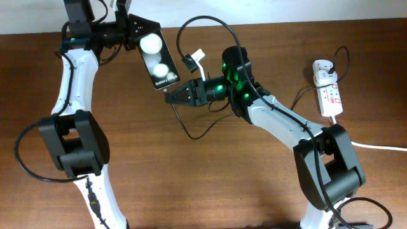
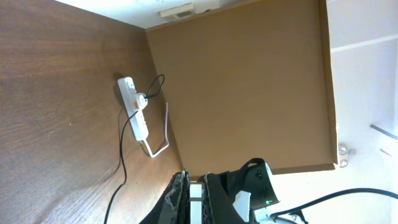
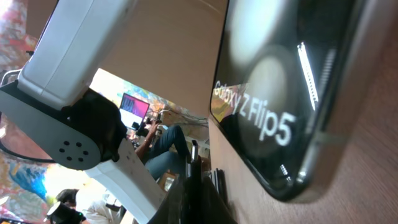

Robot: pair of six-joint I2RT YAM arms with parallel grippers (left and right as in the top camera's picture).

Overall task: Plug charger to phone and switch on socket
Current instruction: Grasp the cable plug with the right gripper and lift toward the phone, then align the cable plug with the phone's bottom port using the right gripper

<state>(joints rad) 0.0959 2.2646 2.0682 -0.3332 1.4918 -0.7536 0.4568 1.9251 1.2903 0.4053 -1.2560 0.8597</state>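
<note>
left gripper [image 1: 135,34] pinching phone [image 1: 157,58] over far edge, right gripper [image 1: 172,95] jaws pinching charger [image 2: 123,155] plug at phone's lower end, socket [image 1: 327,92] near right edge

— Where's the socket [image 2: 135,111]?
— On the worktop [image 2: 56,93], near its far edge, with a white cord [image 2: 160,144] curling off it.
— And the charger [image 2: 122,155]?
— Its black cable runs from the socket toward the right hand, whose fingers [image 2: 175,199] pinch the plug near the phone [image 2: 196,208].

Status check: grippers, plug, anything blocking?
Left gripper shut on phone, held up. Right gripper shut on charger, tip near phone's end. Socket apart, neither gripper touching it.
</note>
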